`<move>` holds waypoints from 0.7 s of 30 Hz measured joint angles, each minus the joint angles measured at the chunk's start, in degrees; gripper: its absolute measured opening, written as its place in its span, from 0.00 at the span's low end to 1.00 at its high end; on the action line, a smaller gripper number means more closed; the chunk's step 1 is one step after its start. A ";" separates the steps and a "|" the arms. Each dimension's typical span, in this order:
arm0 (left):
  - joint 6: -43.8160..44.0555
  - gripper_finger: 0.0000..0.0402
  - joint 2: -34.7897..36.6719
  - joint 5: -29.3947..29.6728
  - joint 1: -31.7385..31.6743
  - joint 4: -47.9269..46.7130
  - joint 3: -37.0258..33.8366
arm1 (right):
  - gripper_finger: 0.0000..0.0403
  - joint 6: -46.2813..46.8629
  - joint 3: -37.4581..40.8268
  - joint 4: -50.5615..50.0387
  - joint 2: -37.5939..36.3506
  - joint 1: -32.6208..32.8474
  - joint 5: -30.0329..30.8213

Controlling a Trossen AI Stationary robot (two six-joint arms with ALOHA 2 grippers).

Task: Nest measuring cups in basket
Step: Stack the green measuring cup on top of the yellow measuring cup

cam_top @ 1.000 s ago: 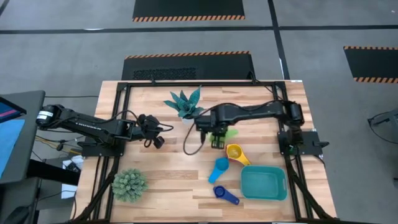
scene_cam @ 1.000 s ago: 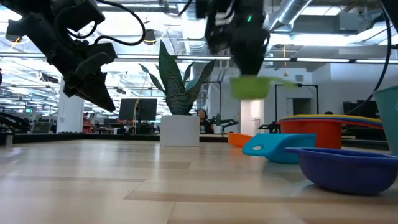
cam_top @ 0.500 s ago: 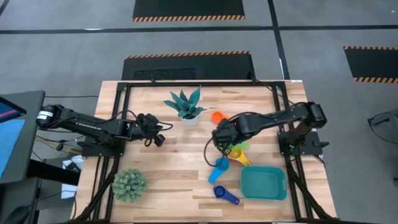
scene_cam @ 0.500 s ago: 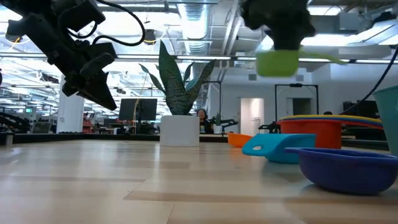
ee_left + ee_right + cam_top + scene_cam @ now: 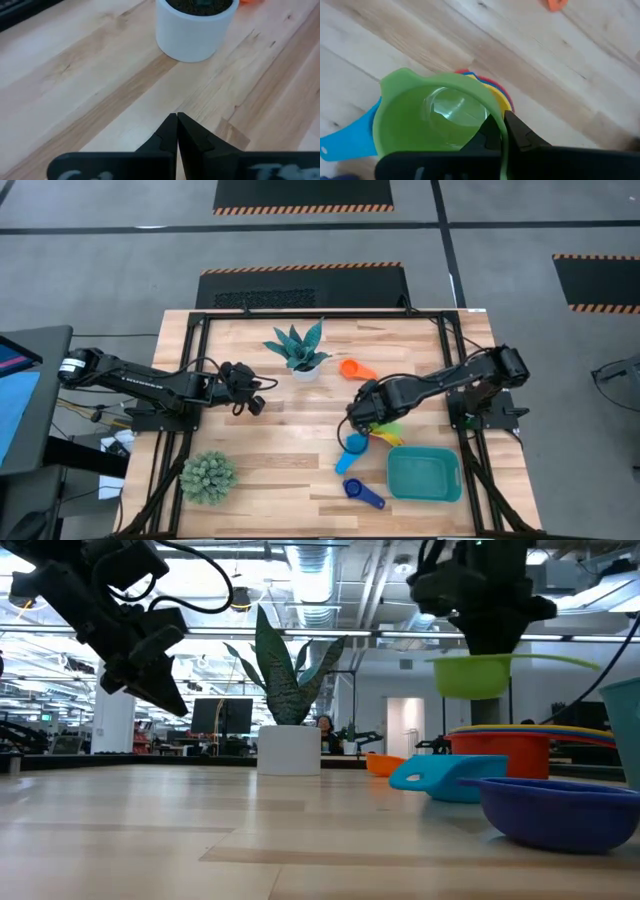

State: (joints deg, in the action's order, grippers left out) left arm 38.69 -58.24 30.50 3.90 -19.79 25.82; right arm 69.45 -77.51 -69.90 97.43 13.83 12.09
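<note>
Right wrist view: right gripper jaws clenched on green cup rim, above stacked cups.

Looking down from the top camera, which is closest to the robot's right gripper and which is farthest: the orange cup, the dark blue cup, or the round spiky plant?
From the right gripper, which holds the green cup:
1. Orange cup, toward the table's far edge, beside the white-potted plant.
2. Dark blue cup, near the front edge, left of the teal basket.
3. Round spiky plant, at the front left corner.
</note>
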 joint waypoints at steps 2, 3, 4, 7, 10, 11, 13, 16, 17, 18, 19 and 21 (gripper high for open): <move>-0.18 0.00 0.00 0.88 0.00 -0.01 0.00 | 0.02 2.72 0.10 -0.20 0.00 1.14 0.03; -0.71 0.00 0.00 1.32 0.00 -0.01 0.00 | 0.02 3.45 0.10 -0.18 0.00 1.54 0.12; -1.35 0.00 0.00 1.65 0.00 0.00 0.00 | 0.02 3.90 0.10 -0.21 0.00 1.88 0.17; -2.42 0.00 0.00 1.90 0.00 0.02 0.00 | 0.02 4.06 0.10 -1.44 0.00 2.12 1.24; -2.37 0.00 0.00 1.88 0.00 0.02 0.00 | 0.02 4.08 0.10 -2.15 0.00 1.99 2.71; -2.40 0.00 0.00 1.88 0.00 0.02 0.00 | 0.02 4.09 0.10 -2.50 0.00 2.04 2.99; -2.53 0.00 0.00 1.88 0.00 0.02 0.00 | 0.02 4.67 0.73 -2.20 -0.02 2.08 3.00; -2.47 0.00 0.00 1.88 0.01 0.02 0.00 | 0.02 5.95 3.88 0.85 -0.22 2.37 2.83; -2.44 0.00 0.00 1.88 0.00 0.02 0.00 | 0.02 6.24 4.83 1.56 -0.85 2.42 2.79; -2.44 0.00 0.00 1.88 0.00 0.02 0.00 | 0.02 6.71 5.28 1.83 -1.54 2.45 2.55; -2.42 0.00 0.00 1.88 0.00 0.02 0.00 | 0.02 7.09 5.87 2.73 -2.22 2.45 2.27; -2.40 0.00 0.00 1.88 0.00 0.24 0.00 | 0.02 7.50 7.56 4.42 -3.04 2.43 1.65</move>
State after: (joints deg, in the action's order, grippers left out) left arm 36.29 -58.24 32.38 3.90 -19.55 25.82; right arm 76.96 -69.95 -65.48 94.39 16.25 13.74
